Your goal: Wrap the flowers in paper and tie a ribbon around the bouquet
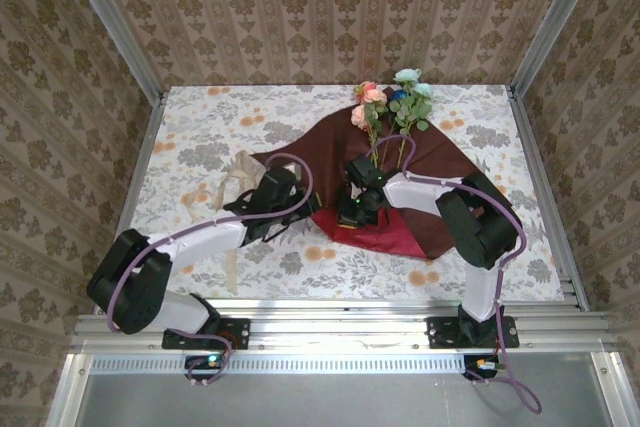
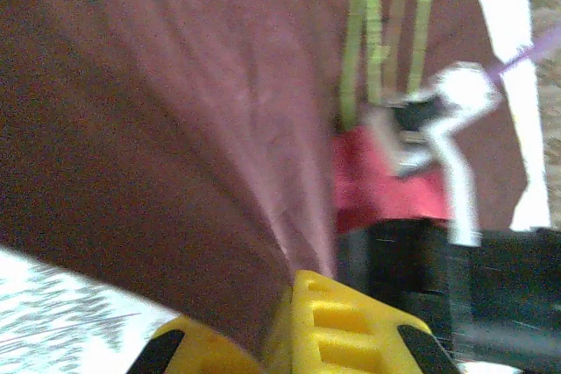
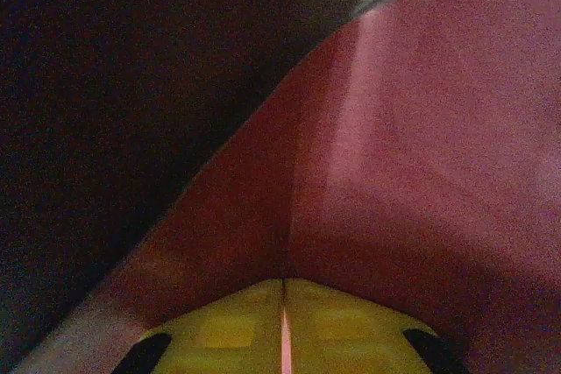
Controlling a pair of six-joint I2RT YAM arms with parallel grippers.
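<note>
1. Paper. The paper (image 1: pixel 440 162) lies spread on the floral-covered table (image 1: pixel 200 127), right of centre, dark maroon face up. A bright red patch of its other face shows at the near edge, where the sheet is folded up between the two arms.

2. Flowers. The flowers (image 1: pixel 392 102) rest at the far edge of the sheet. The blooms lie just off the paper and the stems (image 2: pixel 368 32) run back toward the arms across the maroon face (pink blooms on the left, pale blue and white on the right).

3. Ribbon. The ribbon (image 1: pixel 232 175) lies loose on the cloth to the left of the paper, partly under the left arm. One strand trails toward the near edge of the table.

4. Left gripper. The left gripper (image 2: pixel 279 317) is at the left near corner of the sheet. In the left wrist view its yellow fingers (image 2: pixel 351 330) are pressed together, with the maroon paper drawn taut down into the seam between them: it is pinching the paper.

5. Right gripper. The right gripper (image 3: pixel 283 313) sits at the red fold, near the stem ends. Its fingers (image 3: pixel 228 330) are closed, and a thin red sliver shows in the seam. This appears to be the paper's edge clamped there, though the view is very close and dim. Red paper rises on both sides of the fingers.

6. Spacing. Seen from above, the two grippers are near each other, on the near half of the sheet.
</note>
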